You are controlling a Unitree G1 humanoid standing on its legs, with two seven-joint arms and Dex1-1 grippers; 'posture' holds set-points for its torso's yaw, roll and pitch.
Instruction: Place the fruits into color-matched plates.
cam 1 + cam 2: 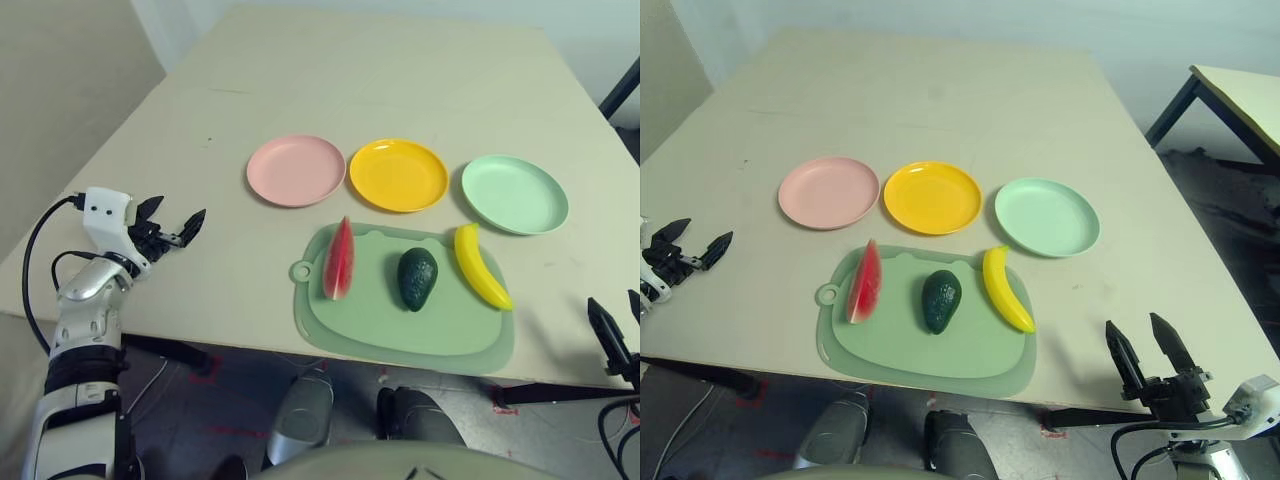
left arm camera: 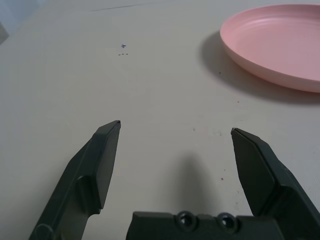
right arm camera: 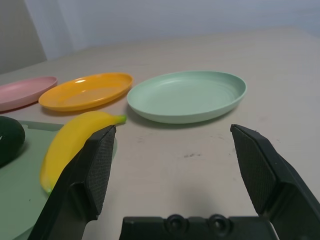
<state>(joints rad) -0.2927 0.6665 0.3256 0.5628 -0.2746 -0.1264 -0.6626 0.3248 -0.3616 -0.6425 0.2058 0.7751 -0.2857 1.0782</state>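
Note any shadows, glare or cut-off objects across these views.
Left wrist view: soft shadow beneath the pink plate, which is cut by the frame edge; another dim shadow between the fingers. Right wrist view: small bright glint on the yellow plate, pink plate cut off. Left eye view: faint shadow beside the right hand.

left hand (image 1: 178, 226) open over the tabletop, right hand (image 1: 1142, 338) open too, both empty, forearms apart

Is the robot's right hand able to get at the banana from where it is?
Probably yes: the right gripper is open, and only bare table lies between it and the banana.
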